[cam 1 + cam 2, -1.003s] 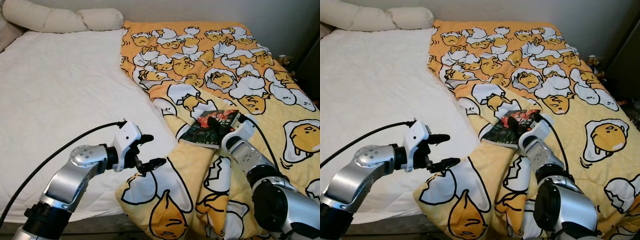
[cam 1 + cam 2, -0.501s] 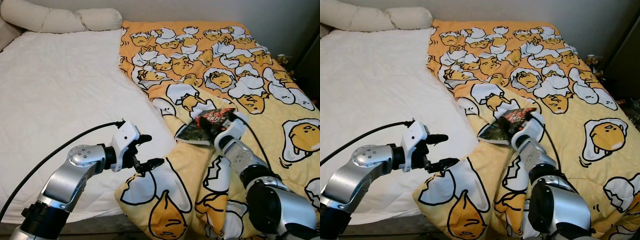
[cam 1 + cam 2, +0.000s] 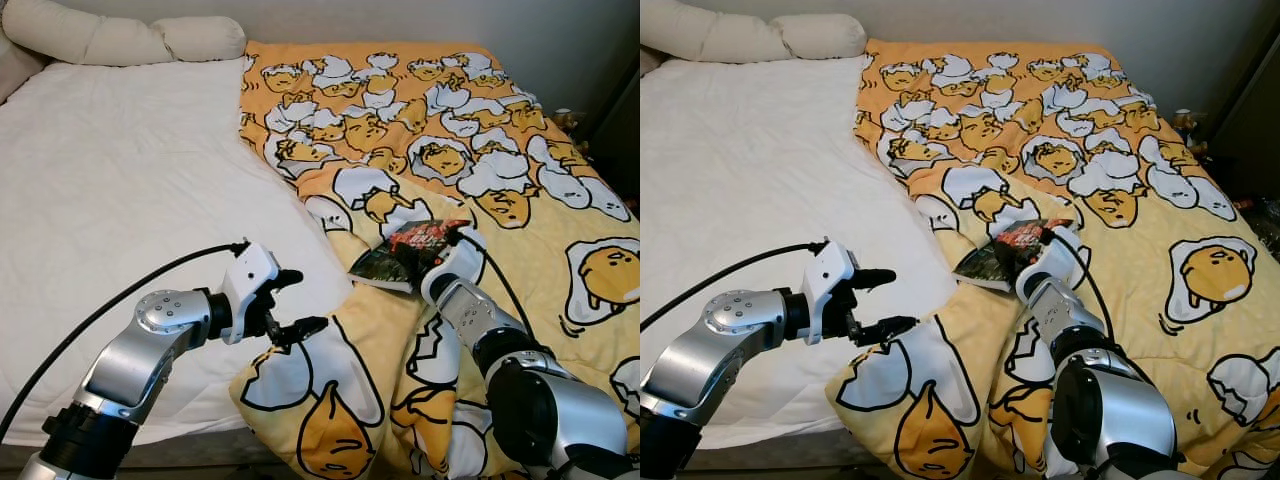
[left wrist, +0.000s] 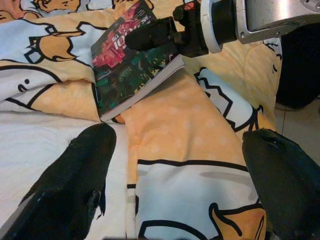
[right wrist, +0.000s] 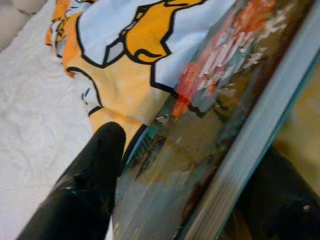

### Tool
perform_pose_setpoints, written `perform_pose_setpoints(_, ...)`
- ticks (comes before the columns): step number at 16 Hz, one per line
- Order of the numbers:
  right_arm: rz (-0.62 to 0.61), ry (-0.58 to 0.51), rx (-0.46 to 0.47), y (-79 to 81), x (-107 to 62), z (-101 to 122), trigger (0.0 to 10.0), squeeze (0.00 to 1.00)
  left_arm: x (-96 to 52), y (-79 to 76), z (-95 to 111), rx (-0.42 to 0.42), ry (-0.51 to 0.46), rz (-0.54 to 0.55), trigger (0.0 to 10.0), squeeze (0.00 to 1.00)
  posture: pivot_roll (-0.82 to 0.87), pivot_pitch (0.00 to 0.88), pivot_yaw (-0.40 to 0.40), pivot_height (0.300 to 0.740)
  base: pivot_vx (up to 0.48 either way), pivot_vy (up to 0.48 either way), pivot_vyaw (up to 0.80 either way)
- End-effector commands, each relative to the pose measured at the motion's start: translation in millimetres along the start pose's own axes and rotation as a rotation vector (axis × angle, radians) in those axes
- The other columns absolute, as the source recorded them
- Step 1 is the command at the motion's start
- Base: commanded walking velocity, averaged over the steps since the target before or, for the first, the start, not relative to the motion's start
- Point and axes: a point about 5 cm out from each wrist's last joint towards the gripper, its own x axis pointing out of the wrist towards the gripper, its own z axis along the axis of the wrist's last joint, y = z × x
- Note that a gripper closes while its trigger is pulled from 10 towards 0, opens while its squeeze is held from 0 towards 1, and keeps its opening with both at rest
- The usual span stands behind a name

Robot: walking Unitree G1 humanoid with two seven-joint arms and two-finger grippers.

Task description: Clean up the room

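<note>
head stereo down on bed (image 3: 120, 170), wrists close — shared book (image 4: 131, 65)

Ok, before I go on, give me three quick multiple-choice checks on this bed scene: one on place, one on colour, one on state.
1. Where is the book?
A. On the bare white sheet
B. On the yellow duvet
C. Against the pillows

2. What colour is the sheet on the bed's left half?
A. White
B. Blue
C. Grey

3. How is the left hand?
A. Shut on the duvet
B. Shut on the book
C. Open, holding nothing

Answers: 1 B, the book lies on the egg-print duvet. 2 A, the sheet is plain white. 3 C, its fingers stand apart over the duvet's edge; the right hand has the book.
</note>
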Motion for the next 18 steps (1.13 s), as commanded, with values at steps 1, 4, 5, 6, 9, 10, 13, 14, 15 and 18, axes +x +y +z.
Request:
perform_pose_setpoints(1,-0.014,0.013,0.004,-0.8,0.1,-1,0.0,0.0,-1.9,0.1,3,0.012,-0.008,0.001,10.0,0.0,0.01,0.0,0.005,0.74,0.0,0.0,0.0)
perform_pose_setpoints(4,-0.052,0.011,0.03,-10.2,-2.4,-3,0.0,0.0,-3.3,-0.5,1,0.009,-0.01,0.008,10.0,0.0,0.01,0.0,0.002,0.74,0.0,0.0,0.0)
perform_pose_setpoints(5,-0.061,0.009,0.037,-12.4,-3.0,-2,0.0,0.0,-3.3,-0.2,1,0.008,-0.011,0.01,10.0,0.0,0.01,0.0,0.001,0.74,0.0,0.0,0.0)
perform_pose_setpoints(6,-0.069,0.007,0.037,-13.7,-3.3,-2,0.0,0.0,-3.3,0.2,1,0.007,-0.012,0.012,10.0,0.0,0.01,0.0,0.002,0.74,0.0,0.0,0.0)
perform_pose_setpoints(9,-0.086,0.007,0.03,-17.1,-4.3,-3,0.0,0.0,-3.3,-0.6,0,-0.003,-0.019,0.021,10.0,0.0,0.01,0.0,0.002,0.74,0.0,0.0,0.0)
perform_pose_setpoints(10,-0.089,0.006,0.033,-17.9,-4.6,-3,0.0,0.0,-3.1,-1.2,-1,-0.005,-0.019,0.023,10.0,0.0,0.01,0.0,0.002,0.74,0.0,0.0,0.0)
perform_pose_setpoints(13,-0.104,0.004,0.027,-22.2,-5.9,-3,0.0,0.0,-3.0,-4.8,-7,-0.012,-0.023,0.035,10.0,0.0,-0.01,0.0,0.018,0.74,0.0,0.0,0.0)
perform_pose_setpoints(14,-0.113,0.005,0.019,-25.1,-6.9,-3,0.0,0.0,-2.3,-5.6,-9,-0.013,-0.016,0.032,10.0,0.0,-0.01,0.0,0.024,0.74,0.0,0.0,0.0)
perform_pose_setpoints(15,-0.116,0.004,0.013,-26.2,-7.3,-3,0.0,0.0,-2.0,-5.5,-10,-0.009,-0.009,0.03,10.0,0.0,-0.02,0.0,0.031,0.74,0.0,0.0,0.0)
perform_pose_setpoints(18,0.002,-0.031,-0.056,-24.6,-9.2,-1,0.0,0.0,-0.9,1.5,-12,0.015,-0.018,0.09,10.0,0.0,-0.02,0.0,0.024,0.74,0.0,0.0,0.0)
